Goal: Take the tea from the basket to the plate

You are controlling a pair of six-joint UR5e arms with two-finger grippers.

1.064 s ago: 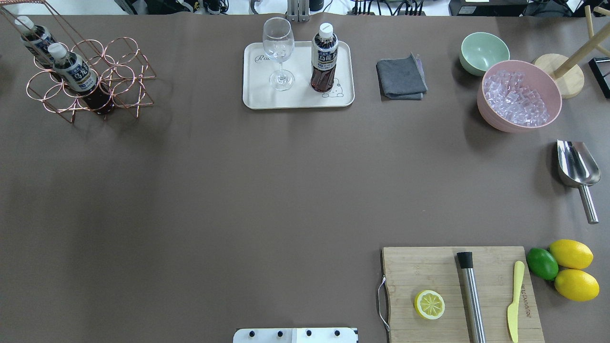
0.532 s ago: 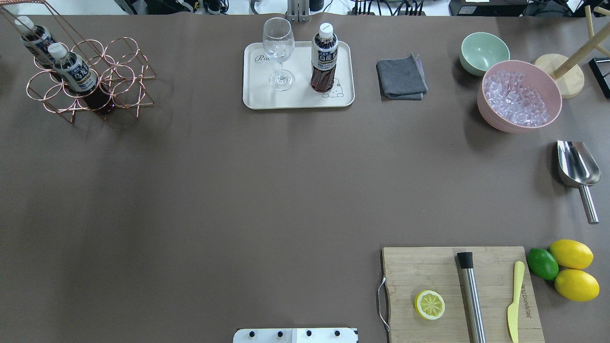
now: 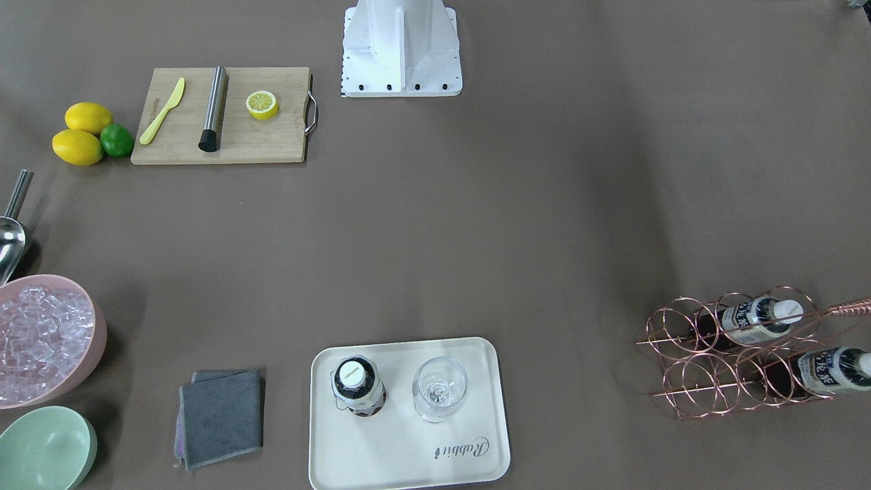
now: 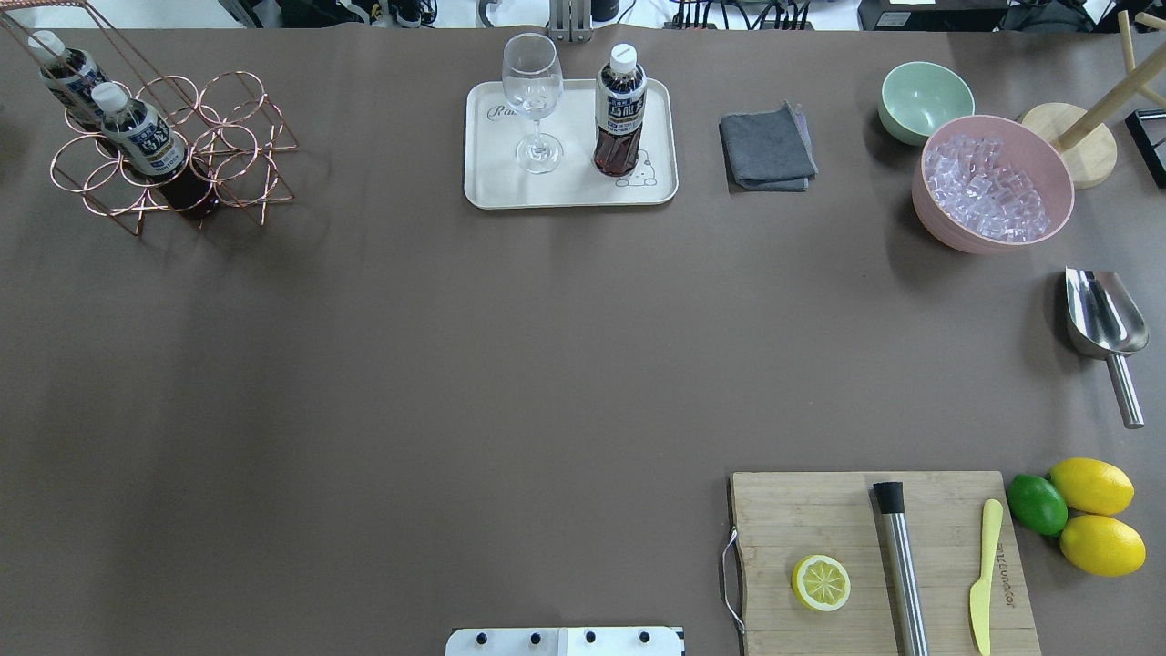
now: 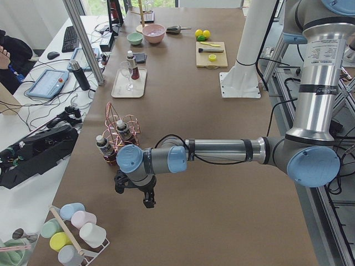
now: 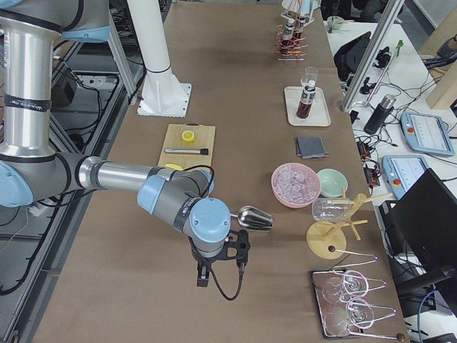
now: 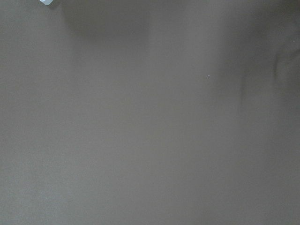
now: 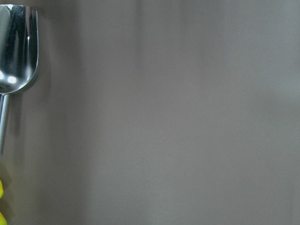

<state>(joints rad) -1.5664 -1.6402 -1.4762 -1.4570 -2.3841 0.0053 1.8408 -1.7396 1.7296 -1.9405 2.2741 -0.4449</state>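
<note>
— Brown table covering (image 4: 455, 364), overhead view. Any change against the two earlier overhead shots?

— None that I can find. Tea (image 4: 619, 114) stands upright on the plate (image 4: 569, 196) in all three, same spot, at the cartoon corner. Glass (image 4: 533, 100) is just beside it, apart, not touching.

— So for the task?

— I judge it done. The tea is out of the basket (image 4: 228, 137) and set down, with nothing holding it. Two more bottles (image 4: 146, 137) stand in the basket's cells at far left.

— Arms?

— Neither enters the overhead or front views. Left gripper (image 5: 147, 199) hangs over bare table on the near side of the basket in the left-side view. The right gripper (image 6: 207, 275) hangs over table near the metal scoop (image 6: 255, 219). Wrist cameras show no fingers, so I cannot tell whether either claw is apart or together.

— Obstacles?

— Glass is the one thing to mind at the plate. Grey cloth (image 4: 767, 148) lies near, off the plate's right side.
</note>
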